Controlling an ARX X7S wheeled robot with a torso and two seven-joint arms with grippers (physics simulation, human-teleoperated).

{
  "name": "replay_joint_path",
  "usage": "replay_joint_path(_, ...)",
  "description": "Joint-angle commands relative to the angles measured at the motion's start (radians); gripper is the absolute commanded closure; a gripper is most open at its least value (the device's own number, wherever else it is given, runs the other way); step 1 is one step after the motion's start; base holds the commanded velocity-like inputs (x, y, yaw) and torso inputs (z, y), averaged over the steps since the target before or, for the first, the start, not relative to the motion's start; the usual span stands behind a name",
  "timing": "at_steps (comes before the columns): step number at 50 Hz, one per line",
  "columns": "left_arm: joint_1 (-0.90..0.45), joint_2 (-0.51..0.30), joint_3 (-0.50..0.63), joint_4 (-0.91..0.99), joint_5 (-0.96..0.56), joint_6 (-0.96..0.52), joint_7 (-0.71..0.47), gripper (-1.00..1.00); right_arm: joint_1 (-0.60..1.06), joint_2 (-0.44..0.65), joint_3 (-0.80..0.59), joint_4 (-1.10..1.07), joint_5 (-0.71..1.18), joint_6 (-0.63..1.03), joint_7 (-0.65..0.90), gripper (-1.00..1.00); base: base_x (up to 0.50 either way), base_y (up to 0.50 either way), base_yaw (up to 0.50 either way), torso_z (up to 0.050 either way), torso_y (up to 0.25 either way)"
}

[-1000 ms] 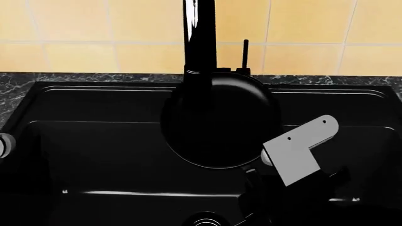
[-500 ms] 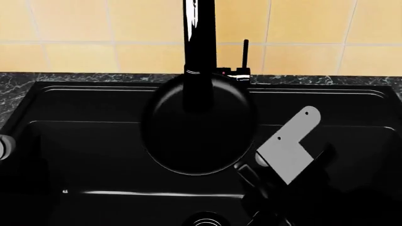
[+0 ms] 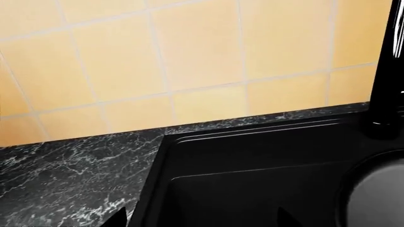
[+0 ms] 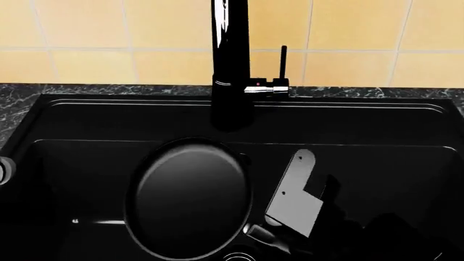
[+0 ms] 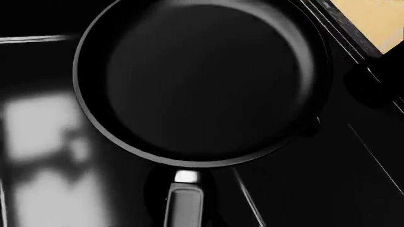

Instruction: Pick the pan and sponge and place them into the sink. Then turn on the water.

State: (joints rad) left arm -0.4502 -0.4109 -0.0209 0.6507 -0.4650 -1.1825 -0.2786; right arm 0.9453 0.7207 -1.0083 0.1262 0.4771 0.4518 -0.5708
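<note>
Head view: right claw (image 4: 255, 234) grips the pan (image 4: 190, 198) handle inside the sink (image 4: 87, 119); no writing.

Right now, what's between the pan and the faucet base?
Only bare sink wall and ledge separate the pan from the faucet base, as the head view shows; no sponge there.

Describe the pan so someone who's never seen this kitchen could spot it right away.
Find the big matte black sink under the yellow tiles. Inside it, in front of the tall faucet, sits the pan: a round, shallow, glossy black dish with a raised rim, far larger than the chrome-ringed drain beside it.
</note>
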Motion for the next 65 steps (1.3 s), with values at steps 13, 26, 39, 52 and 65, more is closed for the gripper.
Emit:
replay_joint_path(13,0.021,-0.002,0.005,-0.038,-0.001,0.059,0.039,-1.0,0.031,-0.183,-0.044,0.302,-0.101,-0.218,-0.14,1.0,0.0,0.0,0.0,0.001,0.002)
replay_joint_path(26,0.033,-0.018,-0.006,-0.036,-0.008,0.06,0.044,-1.0,0.036,-0.373,-0.067,0.693,-0.145,-0.408,-0.206,1.0,0.0,0.0,0.0,0.0,0.001)
replay_joint_path(39,0.031,-0.013,0.02,-0.073,0.009,0.084,0.036,-1.0,0.076,-0.596,-0.048,1.182,-0.211,-0.635,-0.297,1.0,0.0,0.0,0.0,0.001,0.002)
replay_joint_path(52,0.055,-0.027,0.008,-0.097,0.011,0.114,0.047,-1.0,0.074,-0.6,0.022,1.181,-0.282,-0.589,-0.363,1.0,0.0,0.0,0.0,0.0,0.002)
replay_joint_path(65,0.062,-0.026,0.023,-0.116,0.02,0.129,0.043,-1.0,0.08,-0.599,0.061,1.18,-0.309,-0.564,-0.397,1.0,0.0,0.0,0.0,0.001,0.001)
